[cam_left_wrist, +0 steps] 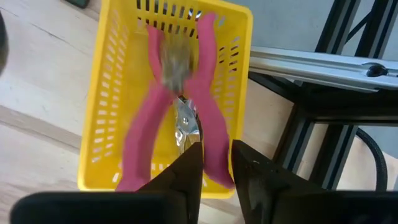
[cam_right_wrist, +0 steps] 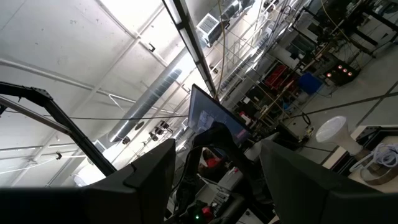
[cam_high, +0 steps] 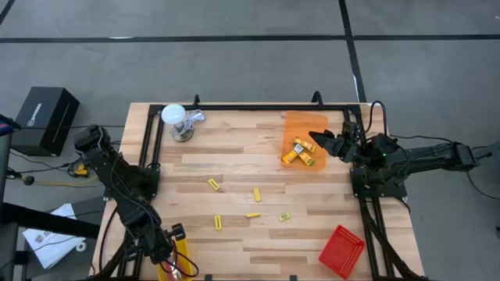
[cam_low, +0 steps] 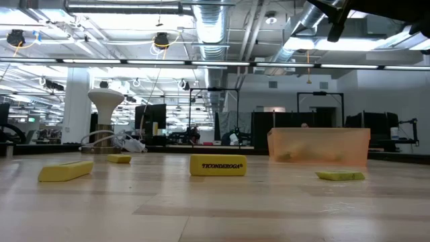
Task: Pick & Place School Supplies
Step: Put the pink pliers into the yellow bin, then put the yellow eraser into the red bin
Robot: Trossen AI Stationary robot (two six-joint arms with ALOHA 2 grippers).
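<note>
Left pincer [cam_left_wrist: 216, 163] nearly closed over pink-handled pliers [cam_left_wrist: 180, 106], blurred; right pincer [cam_high: 326, 141] spread wide.

Orange tray [cam_high: 301, 125] far right; red tray [cam_high: 342, 251] near corner; white cup [cam_high: 175, 119] far left.

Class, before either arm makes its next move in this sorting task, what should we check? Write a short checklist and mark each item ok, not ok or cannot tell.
1. Left gripper over the yellow tray: ok.
2. Left gripper empty: not ok, shut on the pink-handled pliers.
3. Right gripper above the orange tray: ok.
4. Right gripper open, empty: ok.
5. All yellow blocks off the table: not ok, several remain.
6. Red tray contents: cannot tell.
</note>
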